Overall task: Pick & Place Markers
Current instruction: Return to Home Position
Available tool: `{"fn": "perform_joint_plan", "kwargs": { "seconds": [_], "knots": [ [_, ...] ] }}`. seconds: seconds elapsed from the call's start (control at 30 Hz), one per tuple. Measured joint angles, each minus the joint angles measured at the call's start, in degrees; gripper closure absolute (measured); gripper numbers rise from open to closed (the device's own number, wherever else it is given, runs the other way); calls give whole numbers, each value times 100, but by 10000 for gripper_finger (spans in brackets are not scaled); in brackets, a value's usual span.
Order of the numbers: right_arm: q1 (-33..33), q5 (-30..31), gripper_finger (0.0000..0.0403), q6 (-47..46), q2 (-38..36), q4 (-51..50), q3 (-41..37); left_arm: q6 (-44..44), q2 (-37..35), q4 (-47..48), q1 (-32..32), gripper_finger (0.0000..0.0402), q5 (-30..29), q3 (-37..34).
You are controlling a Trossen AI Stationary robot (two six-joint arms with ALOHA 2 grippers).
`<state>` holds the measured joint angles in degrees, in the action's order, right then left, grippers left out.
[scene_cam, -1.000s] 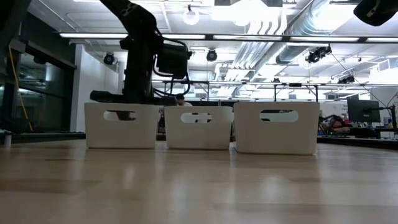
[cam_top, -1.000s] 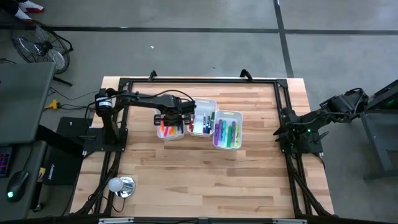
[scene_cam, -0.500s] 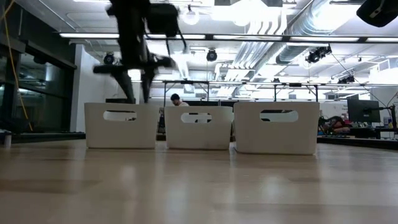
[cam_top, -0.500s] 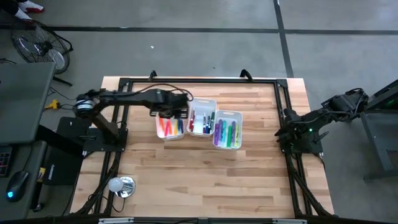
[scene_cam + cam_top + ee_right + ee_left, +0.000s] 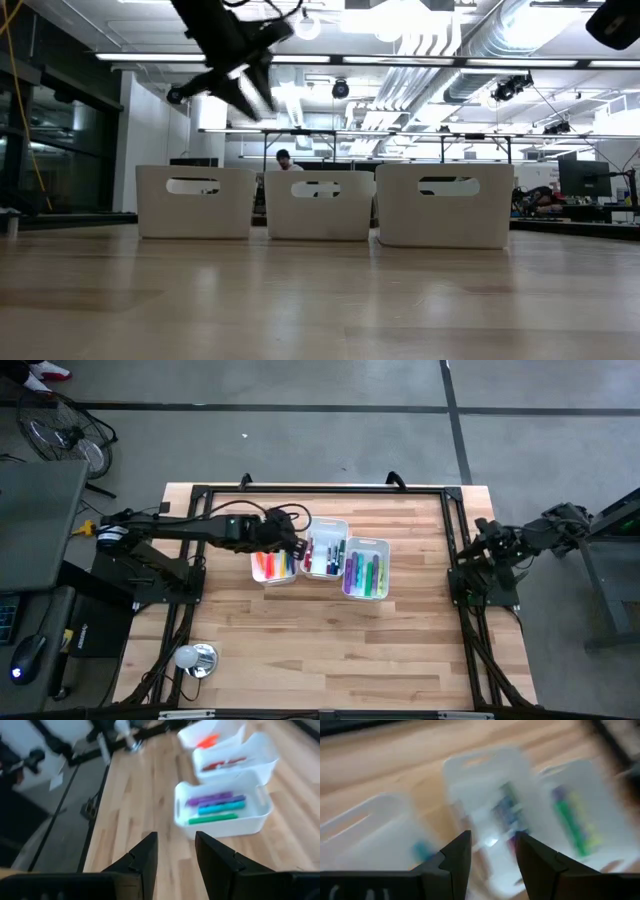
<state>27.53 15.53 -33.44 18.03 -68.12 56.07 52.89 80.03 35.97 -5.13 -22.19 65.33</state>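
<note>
**benchrat:** Nearest the low camera, the table [image 5: 320,300] was plain wood, with no stray pen that I could see. Behind that stood three bins in a row: the left bin [image 5: 252,565], middle bin [image 5: 325,522] and right bin [image 5: 388,565]. The markers [image 5: 366,573] lay inside them, orange and red ones in the left bin, greens and purples in the right.

**solderpaws:** And the arms?

**benchrat:** The left gripper [image 5: 492,840] hung above the seam between the left and middle bins, fingers spread with nothing between them. The right gripper [image 5: 176,837] was out by the table's right edge, also spread and empty.

**solderpaws:** What could've bitten you from there?

**benchrat:** My guess is that the left arm was stretched far out over the bins. A swing home that dipped could clip a rim, shove a bin or tip it, and spill the pens.

**solderpaws:** Anything you couldn't make out?

**benchrat:** I couldn't count the pens from any view. The low view gave only bin walls, so the contents were hidden. Way at the back, a person [image 5: 285,158] was mostly hidden behind the bins.
</note>
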Motion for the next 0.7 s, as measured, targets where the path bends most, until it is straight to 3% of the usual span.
{"fn": "perform_joint_plan", "kwargs": {
  "seconds": [0.33,0.43,0.7],
  "knots": [
    [-4,1802,282,-161,-361,-78,4,-859,-1586,-3880,-102,254,950,-2965],
    [-14,1644,282,16,-375,-75,0,-957,-2169,-4812,-96,254,1123,-3757],
    [-13,1665,282,-149,-364,704,2,-926,-3992,-5965,-87,254,805,-5598]
  ]
}}
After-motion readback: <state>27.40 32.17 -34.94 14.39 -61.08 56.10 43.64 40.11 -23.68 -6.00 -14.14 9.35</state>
